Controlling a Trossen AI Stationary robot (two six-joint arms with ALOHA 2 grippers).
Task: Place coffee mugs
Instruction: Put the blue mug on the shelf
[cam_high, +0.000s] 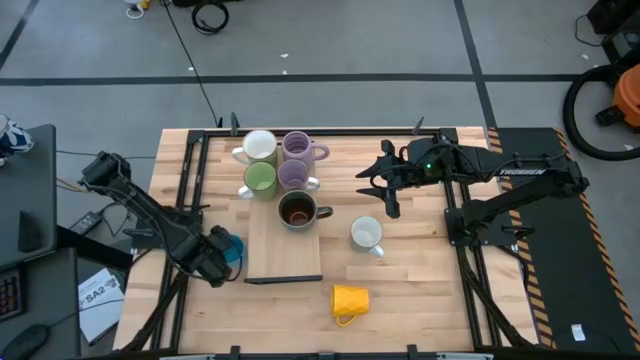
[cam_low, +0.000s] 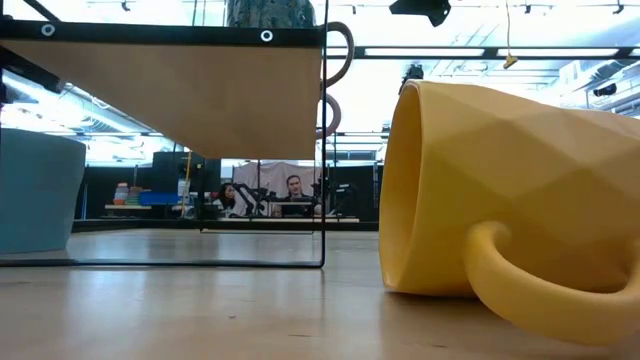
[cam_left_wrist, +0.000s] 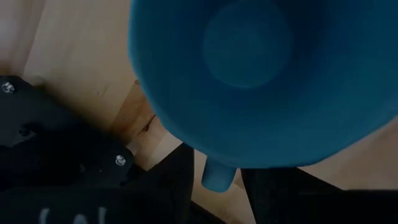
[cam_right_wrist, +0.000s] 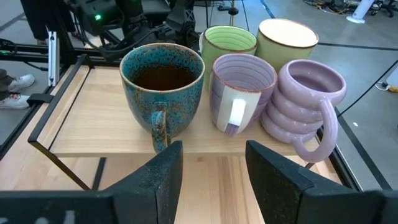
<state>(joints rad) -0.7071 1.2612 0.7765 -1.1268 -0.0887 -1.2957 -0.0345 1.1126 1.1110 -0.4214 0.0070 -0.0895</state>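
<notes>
Five mugs (cam_high: 283, 172) crowd the shelf's back; left fingers (cam_left_wrist: 180, 180) straddle the blue mug's handle, right fingers (cam_right_wrist: 168, 171) released.

Dark arms, black fingers (cam_right_wrist: 273, 174), silver screws (cam_left_wrist: 120, 160)

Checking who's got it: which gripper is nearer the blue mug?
Left. The left gripper is right at the blue mug; the right gripper hangs across the table, open.
</notes>
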